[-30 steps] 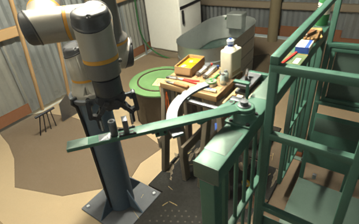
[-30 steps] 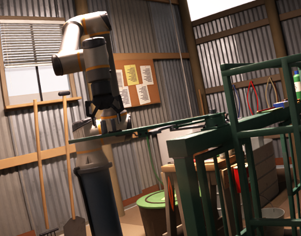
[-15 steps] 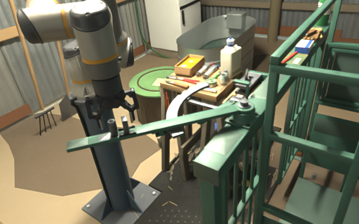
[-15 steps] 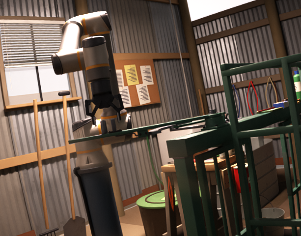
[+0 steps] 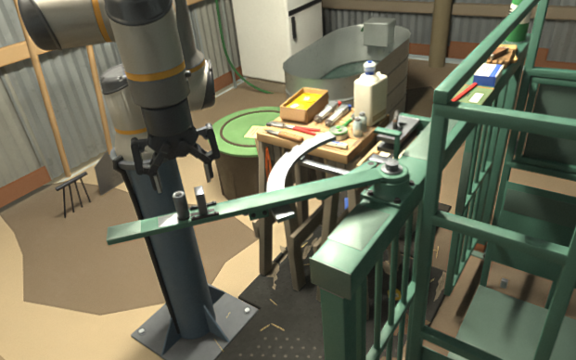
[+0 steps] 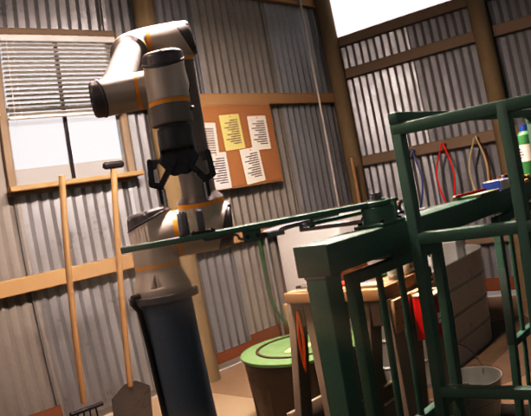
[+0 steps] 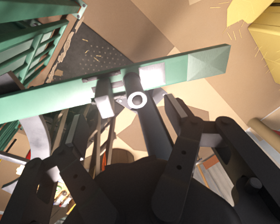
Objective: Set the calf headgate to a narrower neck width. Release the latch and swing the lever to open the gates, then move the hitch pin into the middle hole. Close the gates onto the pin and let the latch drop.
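Observation:
A grey round post [image 5: 181, 204] [image 6: 182, 223] [image 7: 135, 97] stands upright on the green lever [image 5: 255, 204] [image 6: 256, 226] [image 7: 73, 91] near its free end, with a grey square tab [image 5: 200, 200] [image 7: 104, 104] beside it. My gripper [image 5: 178, 174] [image 6: 181, 181] [image 7: 123, 124] hangs open and empty just above the post and tab. The lever runs level from its pivot [image 5: 392, 174] [image 6: 379, 210] on the green headgate frame [image 5: 477, 208] [image 6: 435, 268]. A curved grey plate [image 5: 292, 160] arcs under the lever. I cannot make out the hitch pin or its holes.
A workbench [image 5: 324, 134] with tools, a yellow tray [image 5: 304, 104] and a white jug [image 5: 370, 95] stands behind the lever. A green-lidded barrel [image 5: 241, 134] [image 6: 274, 358] sits beside it, and my arm's pedestal [image 5: 185, 278] stands under the lever's free end.

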Controlling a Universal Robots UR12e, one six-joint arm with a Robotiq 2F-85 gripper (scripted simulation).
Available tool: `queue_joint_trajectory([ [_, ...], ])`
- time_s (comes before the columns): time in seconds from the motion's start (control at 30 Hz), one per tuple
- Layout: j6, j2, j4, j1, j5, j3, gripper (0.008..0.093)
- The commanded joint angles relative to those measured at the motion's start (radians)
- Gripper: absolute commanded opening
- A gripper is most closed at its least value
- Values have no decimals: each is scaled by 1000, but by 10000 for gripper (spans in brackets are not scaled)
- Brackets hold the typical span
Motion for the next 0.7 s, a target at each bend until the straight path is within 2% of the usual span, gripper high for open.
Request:
queue_joint_trajectory([
  [0.0, 0, -1, 1, 0, 0, -1, 880],
  [0.27, 0, -5, 12, 0, 0, -8, 880],
  [0.53, 0, -42, 113, 0, 0, -75, 880],
  [0.67, 0, -48, 136, 0, 0, -89, 880],
])
